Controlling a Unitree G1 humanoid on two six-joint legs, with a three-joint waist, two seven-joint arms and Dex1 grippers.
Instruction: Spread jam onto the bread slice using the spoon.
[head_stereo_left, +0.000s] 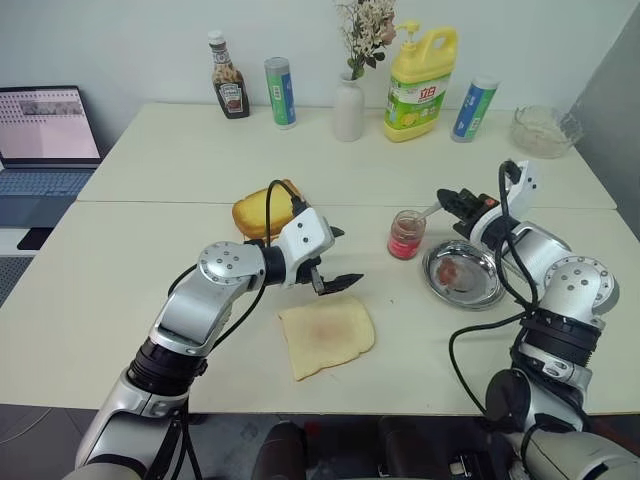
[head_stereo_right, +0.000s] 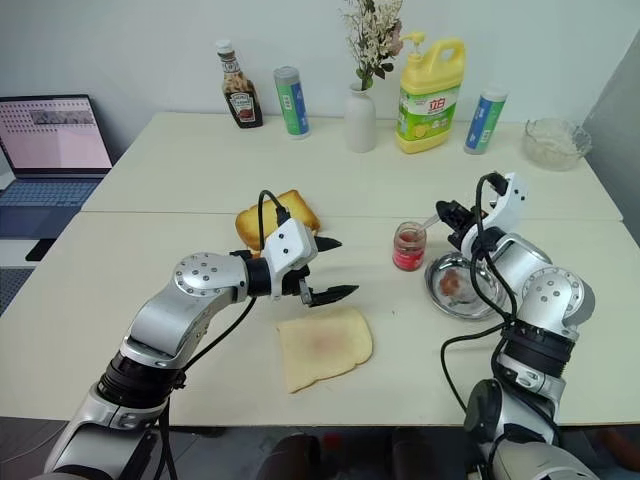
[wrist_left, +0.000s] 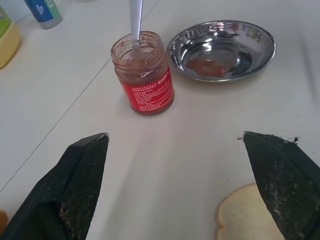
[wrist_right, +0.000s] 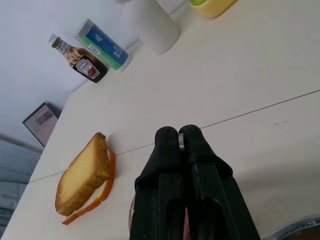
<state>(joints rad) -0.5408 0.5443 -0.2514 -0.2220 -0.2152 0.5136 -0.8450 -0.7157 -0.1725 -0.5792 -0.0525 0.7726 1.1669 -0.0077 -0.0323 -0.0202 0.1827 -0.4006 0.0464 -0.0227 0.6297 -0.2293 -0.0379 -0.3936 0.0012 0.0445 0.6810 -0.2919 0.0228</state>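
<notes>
Bread slice (head_stereo_left: 327, 337) lies flat near the table's front edge, centre-left, nothing on it but a light brown middle. Left gripper (head_stereo_left: 335, 258) hovers just above its far edge, fingers spread wide, empty. Thick golden toast (head_stereo_left: 264, 212) sits farther back behind that arm. Right of the bread stands the jam (head_stereo_left: 405, 235) jar, spoon (head_stereo_left: 431, 211) bowl down inside it. Right gripper (head_stereo_left: 447, 201) is clenched on the spoon handle. Steel dish (head_stereo_left: 463, 274) sits just right of the jar, red smear inside.
</notes>
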